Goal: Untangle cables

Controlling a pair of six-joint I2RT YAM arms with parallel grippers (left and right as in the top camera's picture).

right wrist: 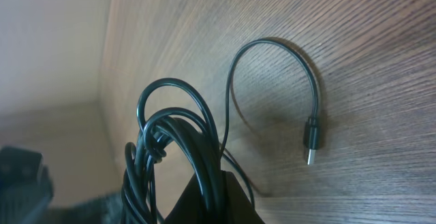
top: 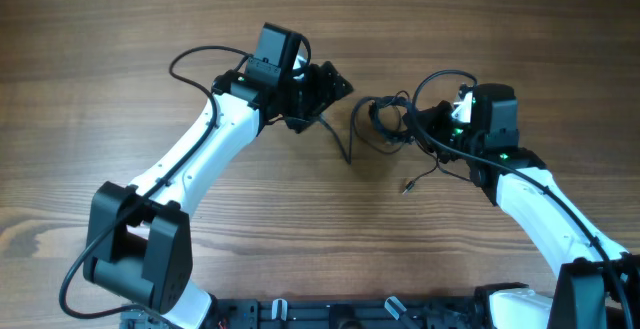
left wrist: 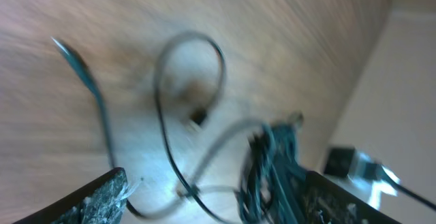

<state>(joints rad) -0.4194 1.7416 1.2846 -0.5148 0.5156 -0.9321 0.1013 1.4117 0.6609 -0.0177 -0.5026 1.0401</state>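
Gripping the cables (top: pixel 385 119), the right end effector (top: pixel 418 129) has its jaws closed tight on the bunched dark coil, which sits directly at its fingertips. One strand loops out from the coil over the tabletop (top: pixel 500 29) and ends in a plug end (right wrist: pixel 311 144) lying flat. The left end effector (top: pixel 335 89) stands just beside the coil with jaws wide apart. A loose strand (top: pixel 346 144) runs close by its fingertips.
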